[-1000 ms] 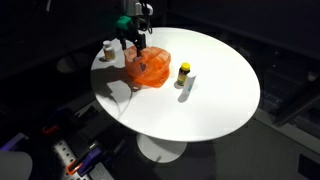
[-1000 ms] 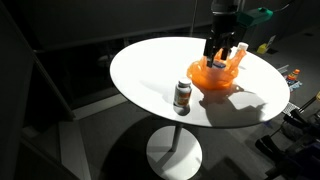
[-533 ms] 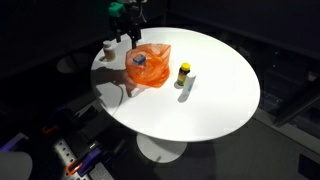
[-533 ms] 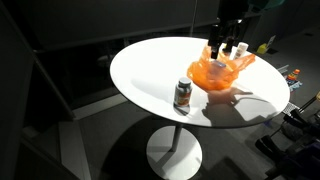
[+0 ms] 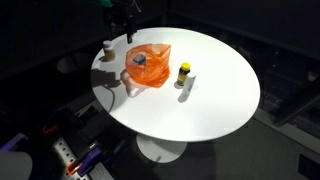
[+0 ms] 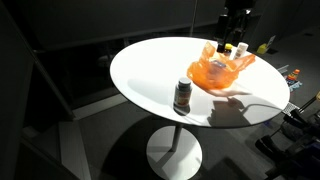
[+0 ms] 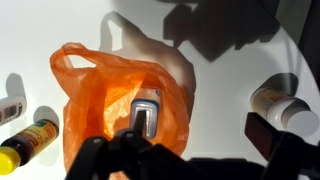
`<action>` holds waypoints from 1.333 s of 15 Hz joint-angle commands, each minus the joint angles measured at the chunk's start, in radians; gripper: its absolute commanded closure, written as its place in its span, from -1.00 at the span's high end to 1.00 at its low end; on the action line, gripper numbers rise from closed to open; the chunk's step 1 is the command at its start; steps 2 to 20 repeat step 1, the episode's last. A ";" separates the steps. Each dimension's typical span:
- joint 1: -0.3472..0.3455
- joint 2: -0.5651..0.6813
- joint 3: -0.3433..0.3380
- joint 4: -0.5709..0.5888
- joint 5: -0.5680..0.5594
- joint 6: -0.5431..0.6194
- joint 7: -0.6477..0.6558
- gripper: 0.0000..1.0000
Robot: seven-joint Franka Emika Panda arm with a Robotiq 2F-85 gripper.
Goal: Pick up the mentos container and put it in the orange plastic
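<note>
The mentos container, white with a blue rim, lies inside the orange plastic bag on the white round table. In an exterior view the container shows in the bag's open mouth. The bag also shows in an exterior view. My gripper is open and empty, with its fingers spread wide. It hangs well above the table's edge beside the bag in both exterior views.
A yellow-capped bottle stands next to the bag; it also shows in an exterior view and in the wrist view. A white bottle stands near the table's edge. Dark floor and clutter surround the table.
My gripper has risen from the bag's mouth and drawn back toward the table's edge. The mentos container stays in the bag.
</note>
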 commanded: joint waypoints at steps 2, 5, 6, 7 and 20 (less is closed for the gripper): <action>-0.011 -0.004 0.012 -0.002 -0.002 -0.003 0.002 1.00; -0.011 -0.004 0.012 -0.002 -0.002 -0.003 0.002 1.00; -0.011 -0.004 0.012 -0.002 -0.002 -0.003 0.002 1.00; -0.011 -0.004 0.012 -0.002 -0.002 -0.003 0.002 1.00; -0.011 -0.004 0.012 -0.002 -0.002 -0.003 0.002 1.00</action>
